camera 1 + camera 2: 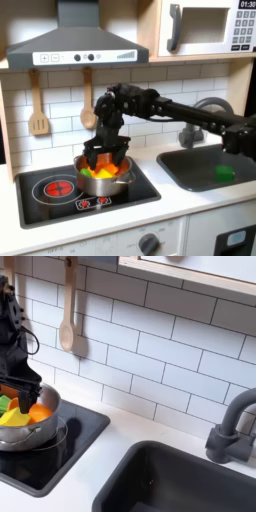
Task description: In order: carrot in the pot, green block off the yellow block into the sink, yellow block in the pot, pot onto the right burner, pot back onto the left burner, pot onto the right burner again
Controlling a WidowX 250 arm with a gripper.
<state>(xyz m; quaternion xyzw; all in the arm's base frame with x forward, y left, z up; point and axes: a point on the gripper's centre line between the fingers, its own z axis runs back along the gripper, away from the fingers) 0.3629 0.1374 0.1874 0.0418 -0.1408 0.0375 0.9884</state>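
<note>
The shiny steel pot (104,181) (27,431) sits on the cooktop's right burner in the first exterior view. Inside it lie the orange carrot (88,172) (40,413) and the yellow block (101,175) (12,416). My gripper (106,160) (14,394) hangs straight down over the pot with its fingertips at rim level or just inside. The dark fingers stand clearly apart. The green block (224,172) rests on the floor of the sink (195,170), far to the first exterior view's right.
The left burner (55,187) glows red and is bare. A wooden spatula (38,105) and spoon (87,100) (66,311) hang on the tiled wall behind. A grey faucet (228,431) stands behind the sink basin (170,481). Flat burner controls mark the cooktop's front edge.
</note>
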